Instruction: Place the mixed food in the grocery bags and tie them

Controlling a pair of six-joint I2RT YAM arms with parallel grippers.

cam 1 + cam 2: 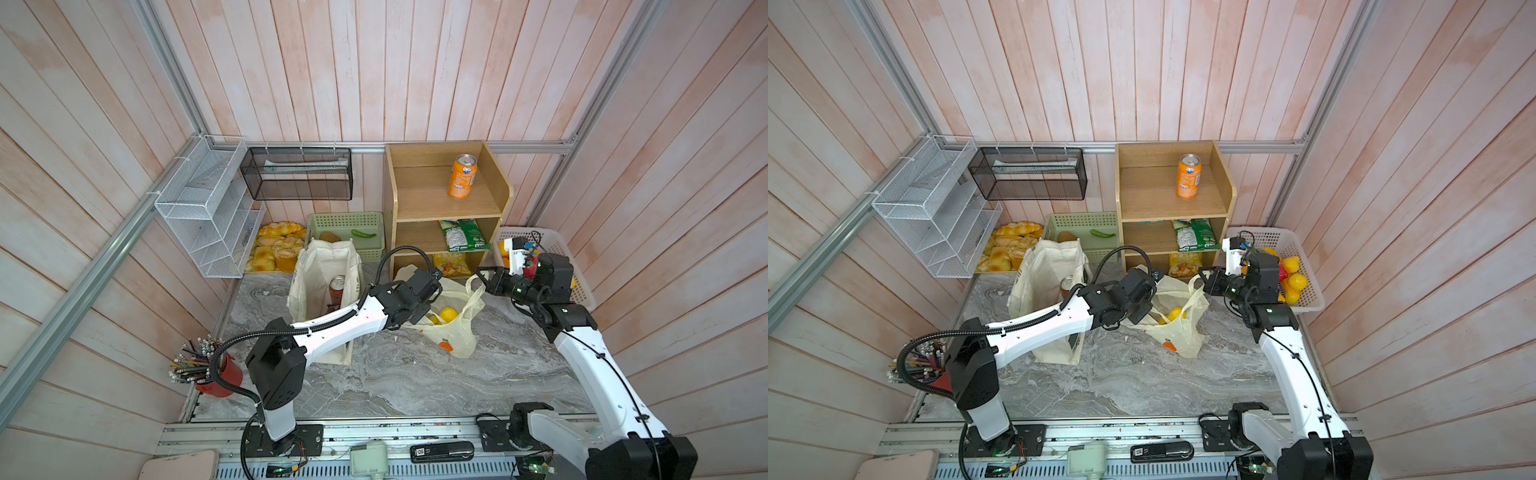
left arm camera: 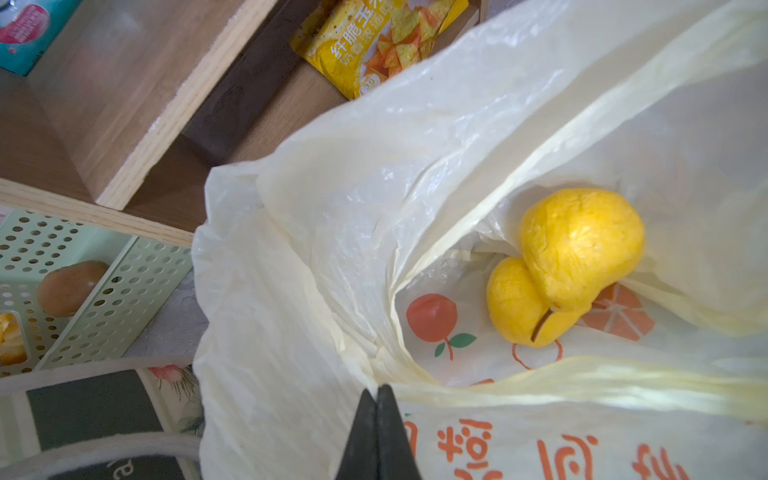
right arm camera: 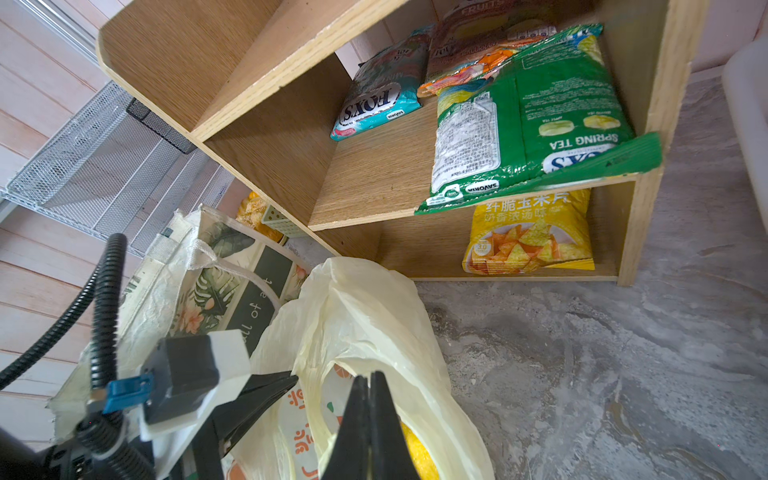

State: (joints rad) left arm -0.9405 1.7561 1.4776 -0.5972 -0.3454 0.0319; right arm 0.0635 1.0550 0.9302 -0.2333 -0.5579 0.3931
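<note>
Green packet (image 3: pixel 528 124): "FOX'S SPRING TEA"

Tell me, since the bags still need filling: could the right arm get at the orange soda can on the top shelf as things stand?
Probably not right away. The orange soda can stands unobstructed on the open shelf top, but the right gripper is shut on the plastic bag handle and would have to let go first.

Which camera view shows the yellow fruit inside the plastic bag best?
The left wrist view: the yellow fruit lies unobstructed in the open plastic bag. Both top views show it small, beside the arm. The right wrist view catches only a yellow sliver.
</note>
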